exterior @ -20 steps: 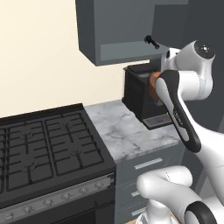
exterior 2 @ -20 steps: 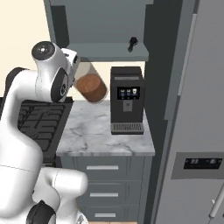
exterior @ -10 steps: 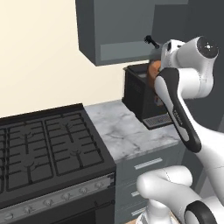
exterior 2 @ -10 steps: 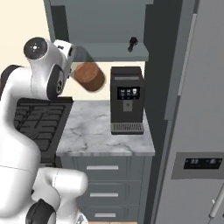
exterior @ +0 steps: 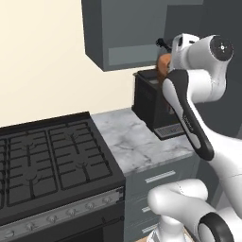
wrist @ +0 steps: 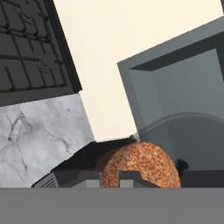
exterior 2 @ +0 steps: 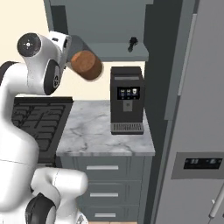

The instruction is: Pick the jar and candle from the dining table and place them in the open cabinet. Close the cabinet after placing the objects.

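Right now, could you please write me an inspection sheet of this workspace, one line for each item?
Surface: marble counter beside the stove, bare apart from the coffee machine.
Job's things: jar held tilted, up near the open cabinet; no candle or dining table seen.
Clutter: small dark object on the cabinet shelf.
Grippers: fingers shut on the jar.
Cables: nothing seen.
Surroundings: grey drawers under the counter, refrigerator to the right.

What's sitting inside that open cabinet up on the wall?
On the cabinet floor, one small dark object lies on its side. The arm hides the left part.
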### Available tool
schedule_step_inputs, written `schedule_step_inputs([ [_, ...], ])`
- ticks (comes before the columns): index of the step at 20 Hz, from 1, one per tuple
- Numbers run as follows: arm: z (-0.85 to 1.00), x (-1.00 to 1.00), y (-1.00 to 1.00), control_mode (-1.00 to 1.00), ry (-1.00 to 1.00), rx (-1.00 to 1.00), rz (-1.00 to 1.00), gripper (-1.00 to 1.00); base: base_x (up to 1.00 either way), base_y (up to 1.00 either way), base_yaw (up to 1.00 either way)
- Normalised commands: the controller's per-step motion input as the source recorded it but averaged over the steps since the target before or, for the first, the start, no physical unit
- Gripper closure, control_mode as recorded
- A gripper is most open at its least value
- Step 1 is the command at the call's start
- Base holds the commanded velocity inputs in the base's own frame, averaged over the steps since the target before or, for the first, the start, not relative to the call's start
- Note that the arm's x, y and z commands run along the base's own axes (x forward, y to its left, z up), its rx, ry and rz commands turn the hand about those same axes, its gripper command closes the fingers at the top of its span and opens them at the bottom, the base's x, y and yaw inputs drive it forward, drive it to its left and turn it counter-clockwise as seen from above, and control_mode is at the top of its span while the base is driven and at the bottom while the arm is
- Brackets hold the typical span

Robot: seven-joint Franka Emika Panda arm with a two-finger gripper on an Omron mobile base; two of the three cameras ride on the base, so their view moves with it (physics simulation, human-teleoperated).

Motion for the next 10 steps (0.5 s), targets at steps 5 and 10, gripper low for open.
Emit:
schedule_step_inputs([
  [5, 0.39, 0.23, 0.01, -1.0, -0.05, 0.0, 0.0, 1.0, 0.0, 0.0, 0.0],
  [10, 0.24, 0.36, 0.0, -1.0, -0.01, 0.01, 0.02, 1.0, 0.0, 0.0, 0.0],
])
